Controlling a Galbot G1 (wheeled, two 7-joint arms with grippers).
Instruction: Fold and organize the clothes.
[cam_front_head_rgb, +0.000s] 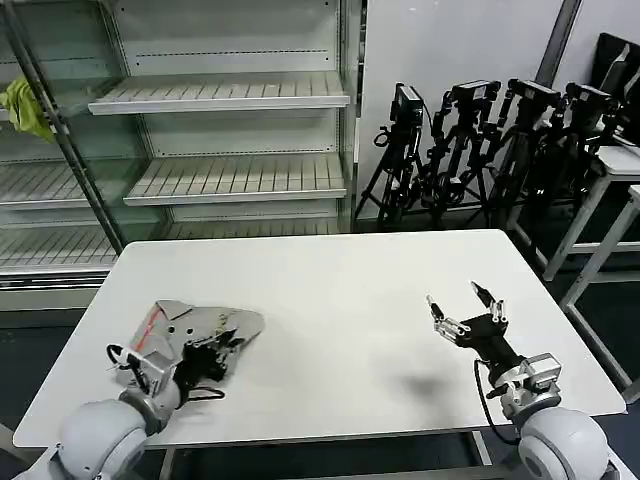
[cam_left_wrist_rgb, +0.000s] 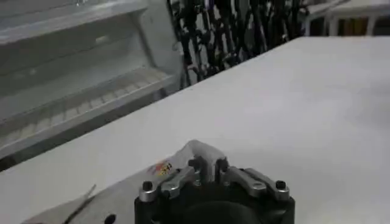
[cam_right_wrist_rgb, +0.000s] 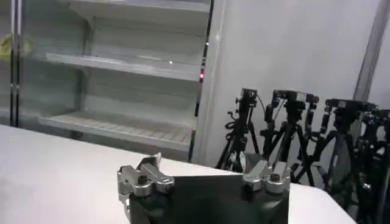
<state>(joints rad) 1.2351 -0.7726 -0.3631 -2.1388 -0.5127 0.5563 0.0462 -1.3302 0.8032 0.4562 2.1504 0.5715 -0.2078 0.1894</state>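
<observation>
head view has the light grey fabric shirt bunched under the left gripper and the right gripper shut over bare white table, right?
Not quite: the right gripper is open, fingers spread, as the head view shows. The light grey fabric shirt is bunched under the left gripper on the white table.

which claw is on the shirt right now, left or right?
The left claw, shut on the grey shirt at the table's near-left corner. The right claw hangs open over bare tabletop.

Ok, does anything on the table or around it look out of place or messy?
The grey shirt lies bunched at the table's near left corner, crumpled rather than flat, under the left hand. A yellow-green cloth hangs on the shelving behind. The right hand hovers open over bare table.
</observation>
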